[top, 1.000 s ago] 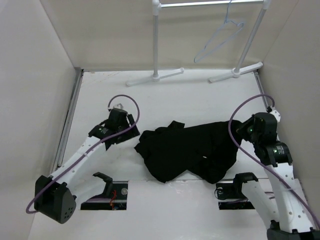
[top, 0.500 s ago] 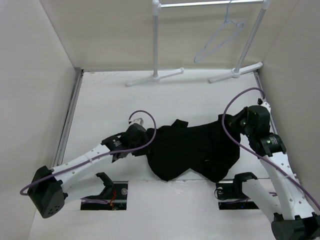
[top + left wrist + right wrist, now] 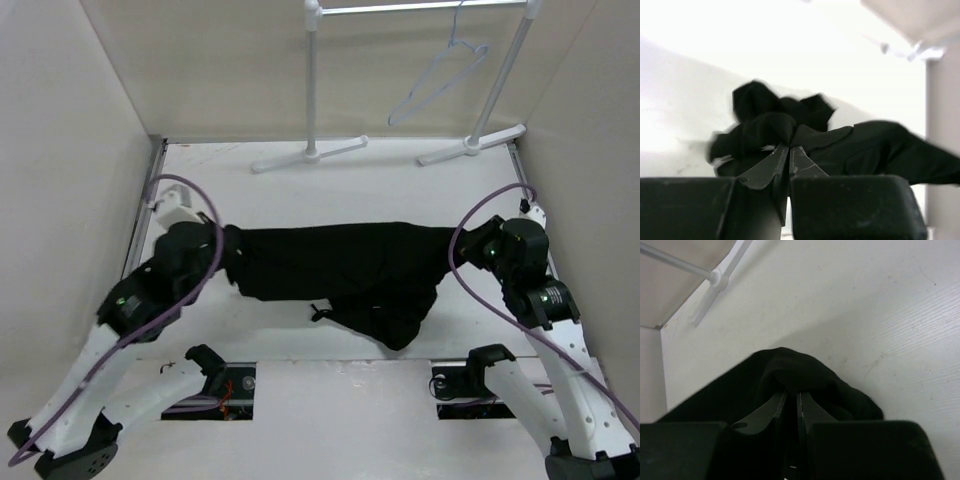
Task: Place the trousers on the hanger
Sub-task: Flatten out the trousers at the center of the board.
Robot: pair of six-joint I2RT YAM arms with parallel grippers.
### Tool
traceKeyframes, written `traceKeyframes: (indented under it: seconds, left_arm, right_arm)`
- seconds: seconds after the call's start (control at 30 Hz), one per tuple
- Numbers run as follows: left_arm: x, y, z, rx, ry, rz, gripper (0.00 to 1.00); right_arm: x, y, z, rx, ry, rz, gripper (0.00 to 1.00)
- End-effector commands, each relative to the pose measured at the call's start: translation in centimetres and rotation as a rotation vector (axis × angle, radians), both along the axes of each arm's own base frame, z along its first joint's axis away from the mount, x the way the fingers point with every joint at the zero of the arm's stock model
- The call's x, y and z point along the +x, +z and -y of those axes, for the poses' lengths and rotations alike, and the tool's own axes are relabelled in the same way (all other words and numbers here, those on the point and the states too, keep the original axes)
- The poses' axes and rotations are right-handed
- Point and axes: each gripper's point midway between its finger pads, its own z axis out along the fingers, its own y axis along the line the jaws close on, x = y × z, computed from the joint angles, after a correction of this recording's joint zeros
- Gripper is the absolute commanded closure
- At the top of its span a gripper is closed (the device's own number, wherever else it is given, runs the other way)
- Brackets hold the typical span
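Since the earlier frames the trousers (image 3: 340, 275) had been drawn out from a crumpled heap into a long dark band above the desk (image 3: 400, 190), and the left arm had swung out from mid-desk to the cloth's left end. Item: trousers, black, soft fabric, held up over the middle of the desk between the two arms, with a slack lobe sagging toward the near edge right of centre. Left tool (image 3: 789, 150): fingers together, clamped on a bunched end of the cloth. Right tool (image 3: 791, 396): fingers all but together, a fold of the cloth pinched between them at the right end. Hanger (image 3: 440, 80): thin pale wire, hung tilted from the rail of the white garment rack (image 3: 312, 90) at the far right, well apart from the trousers. Handling, by judgement: light, limp and without stiffness, so it would droop wherever unsupported; not fragile; likely to slide off thin wire if the weight hung unevenly. Best held at both ends and kept taut, so that the middle could drape over the hanger's lower bar. Which end was the waist could not be told.
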Motion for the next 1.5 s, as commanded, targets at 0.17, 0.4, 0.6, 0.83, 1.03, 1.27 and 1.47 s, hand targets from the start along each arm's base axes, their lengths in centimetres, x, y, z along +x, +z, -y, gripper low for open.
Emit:
traceKeyframes:
  seconds: [0.17,0.4,0.6,0.83,1.03,1.27,1.47]
  left_arm:
    - [-0.4,14.1,-6.6,0.197,0.187,0.234,1.0]
    - [12.0,11.2,-4.4,0.458,0.15,0.183,0.97]
    - [30.8,-0.4,-7.6,0.517,0.18,-0.117,0.75]
    - [24.1,-5.9,-8.5,0.507,0.196,-0.225,0.29]
    - [17.9,-14.0,-10.7,0.262,0.313,-0.311,0.3]
    - [23.4,-18.2,-9.2,0.043,0.3,-0.265,0.26]
    - [27.0,-22.3,-12.1,-0.014,0.395,-0.318,0.62]
  right_arm:
    - [-3.1,4.0,0.3,0.003,0.025,0.103,0.86]
    - [0.3,3.7,-0.8,0.008,0.044,0.069,0.86]
    - [9.8,5.0,1.4,-0.007,-0.082,0.068,0.88]
    - [14.1,1.7,4.5,-0.076,-0.22,0.001,0.25]
    - [9.7,-0.8,1.3,-0.086,-0.121,-0.025,0.5]
    - [2.6,-8.0,1.4,-0.079,-0.115,-0.189,0.57]
    - [4.3,-11.0,3.4,-0.006,-0.181,-0.288,0.25]
